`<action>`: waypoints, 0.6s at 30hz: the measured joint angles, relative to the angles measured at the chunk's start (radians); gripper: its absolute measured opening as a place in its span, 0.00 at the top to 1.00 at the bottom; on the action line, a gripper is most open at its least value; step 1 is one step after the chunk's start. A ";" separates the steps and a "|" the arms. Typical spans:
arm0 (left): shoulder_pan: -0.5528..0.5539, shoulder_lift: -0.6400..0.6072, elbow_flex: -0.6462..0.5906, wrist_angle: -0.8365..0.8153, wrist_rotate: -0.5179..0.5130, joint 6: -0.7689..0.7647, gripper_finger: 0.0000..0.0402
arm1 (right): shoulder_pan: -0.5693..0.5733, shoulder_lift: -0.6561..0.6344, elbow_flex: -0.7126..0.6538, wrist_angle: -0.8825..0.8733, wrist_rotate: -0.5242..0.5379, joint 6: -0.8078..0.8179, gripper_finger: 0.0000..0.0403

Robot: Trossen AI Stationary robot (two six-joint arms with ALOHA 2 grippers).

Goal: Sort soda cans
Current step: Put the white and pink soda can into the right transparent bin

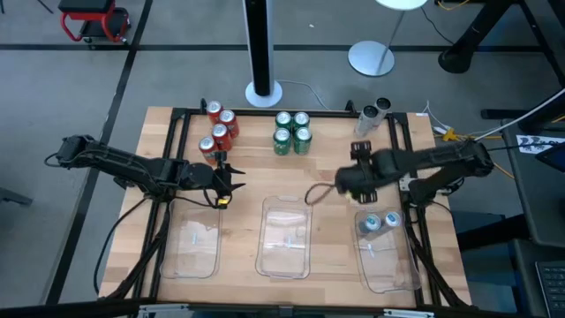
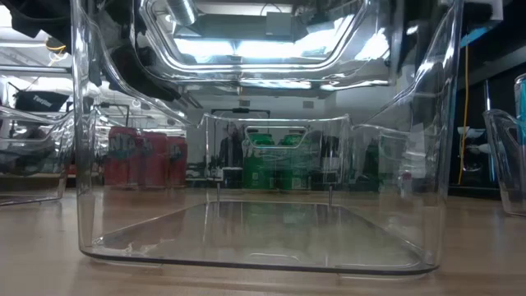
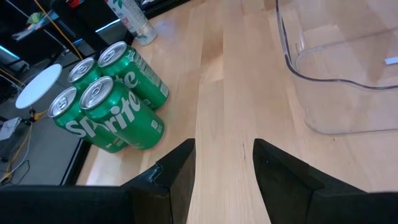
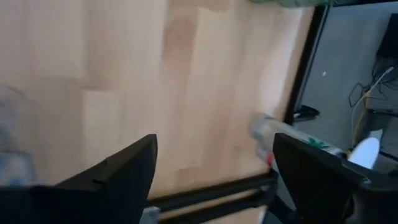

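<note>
Here, nearest to the front edge of the table (image 1: pixel 238 124), three clear plastic trays stand in a row: the left tray (image 1: pixel 196 250), the middle tray (image 1: pixel 287 237) and the right tray (image 1: pixel 388 258). Only the right tray holds something: two silver-blue cans (image 1: pixel 380 222) standing upright at its far end. The other two trays hold no cans.

A little farther back the two arms work over the wood. The left gripper (image 1: pixel 231 181) hovers above the table between the left tray and the red cans; its fingers (image 3: pixel 177 180) stand narrowly apart and hold nothing. The right gripper (image 1: pixel 349 184) hangs near the far end of the right tray; its fingers (image 4: pixel 124 168) are spread wide, with only bare wood between them.

At the far edge, four red cans (image 1: pixel 220 129) stand upright in a loose group on the left, and four green cans (image 1: pixel 292 132) stand in a tight square at the middle. On the right two more dark-topped cans (image 1: pixel 372 116) stand upright near the frame (image 1: pixel 181 132); their colour is hard to make out.

In the low view the wall of the middle tray fills the picture, so the red and green cans appear only blurred through the plastic. Beyond the table a round lamp base (image 1: pixel 371 58) and a black post (image 1: pixel 261 44) stand on the floor.
</note>
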 joint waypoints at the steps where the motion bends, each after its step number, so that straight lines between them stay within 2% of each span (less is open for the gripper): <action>1: 0.000 0.000 0.000 0.000 0.000 0.002 0.62 | -0.037 0.000 0.000 0.000 0.000 -0.046 0.20; 12: 0.000 0.000 0.000 0.000 0.000 0.023 0.62 | -0.411 0.000 0.000 0.018 -0.002 -0.437 0.20; 18: 0.000 0.000 0.000 0.001 -0.001 0.041 0.62 | -0.568 0.000 -0.001 0.107 0.044 -0.497 0.20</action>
